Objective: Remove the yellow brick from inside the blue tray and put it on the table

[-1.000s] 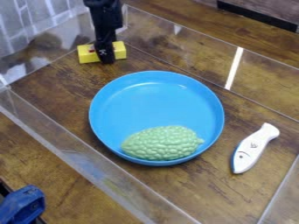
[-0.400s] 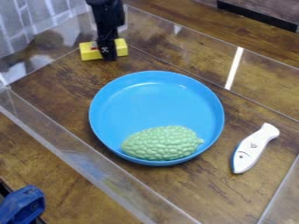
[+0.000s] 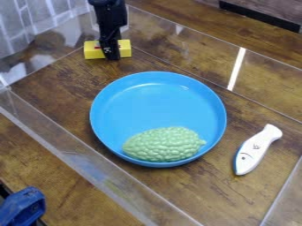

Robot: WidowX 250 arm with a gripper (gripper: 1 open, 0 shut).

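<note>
No readable text, brand, number or sign anywhere. White tool [image 3: 256, 149]: small dark marks on body, too small to read. Brick [image 3: 97, 51]: label not legible, mostly hidden by gripper [image 3: 109, 53].

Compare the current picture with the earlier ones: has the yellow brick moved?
Yes, slightly. The yellow brick lies on the table slightly further right, beyond the blue tray's far-left rim, under the claw.

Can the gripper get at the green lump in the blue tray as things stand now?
Probably yes: the green lump lies uncovered in the blue tray, and nothing stands between it and the gripper, which is at the yellow brick.
</note>
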